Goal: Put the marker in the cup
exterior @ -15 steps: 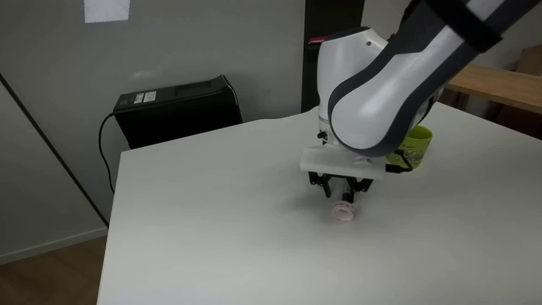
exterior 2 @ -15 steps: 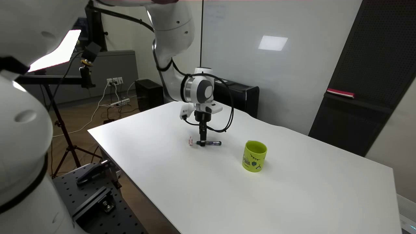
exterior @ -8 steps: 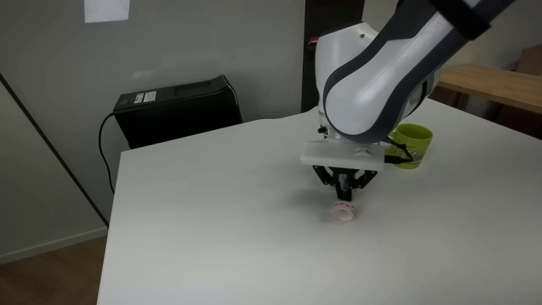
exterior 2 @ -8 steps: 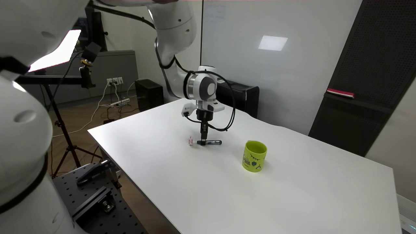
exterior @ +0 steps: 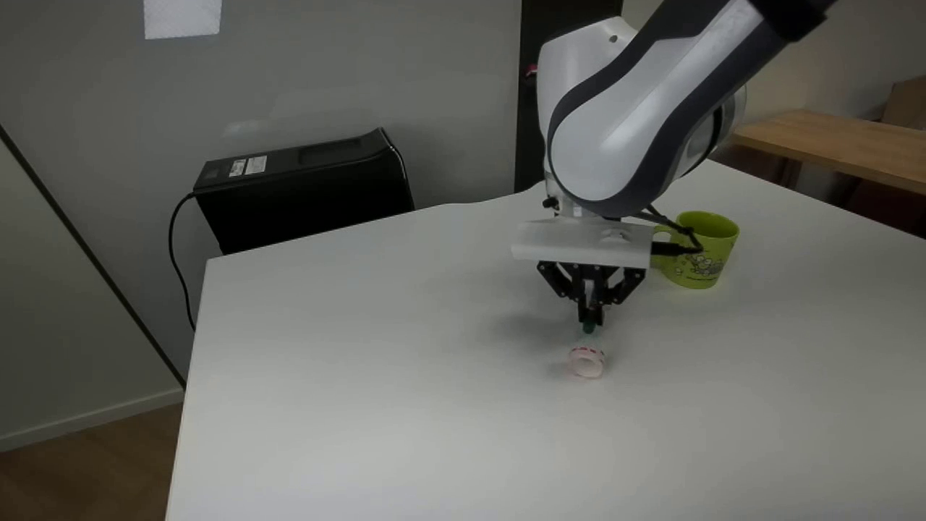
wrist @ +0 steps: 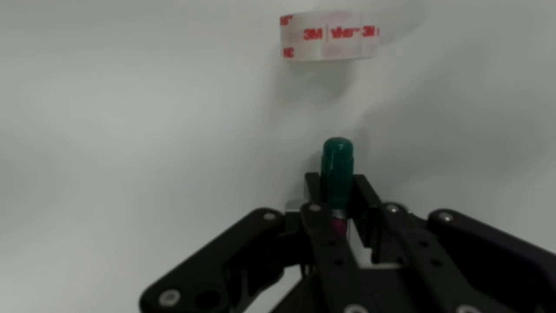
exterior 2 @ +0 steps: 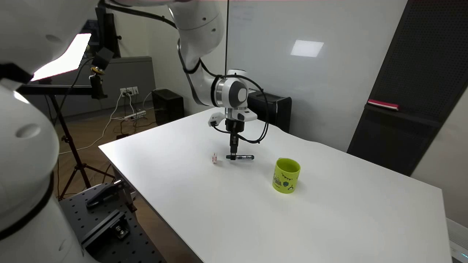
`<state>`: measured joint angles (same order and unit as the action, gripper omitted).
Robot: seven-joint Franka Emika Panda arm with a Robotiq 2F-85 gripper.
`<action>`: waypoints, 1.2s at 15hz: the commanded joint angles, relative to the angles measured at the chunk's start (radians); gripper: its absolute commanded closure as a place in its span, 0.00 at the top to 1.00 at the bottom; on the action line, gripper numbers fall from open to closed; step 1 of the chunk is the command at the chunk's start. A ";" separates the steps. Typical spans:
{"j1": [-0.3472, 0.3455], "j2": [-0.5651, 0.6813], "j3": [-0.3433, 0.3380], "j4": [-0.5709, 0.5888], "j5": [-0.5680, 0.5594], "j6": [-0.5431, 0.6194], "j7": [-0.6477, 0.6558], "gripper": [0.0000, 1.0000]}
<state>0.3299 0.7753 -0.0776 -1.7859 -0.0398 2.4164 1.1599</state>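
The marker [exterior 2: 245, 157] is a dark stick with a green end. My gripper [exterior 2: 233, 156] is shut on it near the green end, and it lies level, seemingly just above the table. In the wrist view the green end [wrist: 338, 161] sticks out between the fingertips [wrist: 337, 191]; the fingers hide much of the rest. The green end [exterior: 589, 328] also shows below the gripper [exterior: 590, 315] in an exterior view. The lime-green cup [exterior 2: 286, 178] stands upright, apart from the marker. It also shows in an exterior view [exterior: 703, 253], partly behind the gripper's cable.
A small whitish-pink tape roll [exterior 2: 214, 158] stands on the white table [exterior 2: 329, 219] beside the marker; it also shows in the wrist view [wrist: 330, 37]. A black box-like device [exterior: 304, 188] stands behind the table edge. A cable [exterior 2: 266, 124] loops beside the gripper.
The gripper has closed on the marker and risen. The marker has moved with it, away from the tape roll and slightly toward the cup's side. The cup and tape roll have not moved.
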 commanded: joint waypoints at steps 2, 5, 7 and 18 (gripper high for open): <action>-0.010 -0.034 0.003 0.014 0.018 -0.064 0.030 0.05; -0.017 -0.062 -0.002 0.004 0.015 -0.084 0.039 0.05; -0.023 -0.084 -0.005 -0.009 0.012 -0.089 0.046 0.05; -0.045 -0.237 -0.040 -0.137 -0.017 -0.086 0.086 0.05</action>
<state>0.2974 0.6230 -0.1122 -1.8382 -0.0397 2.3291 1.2055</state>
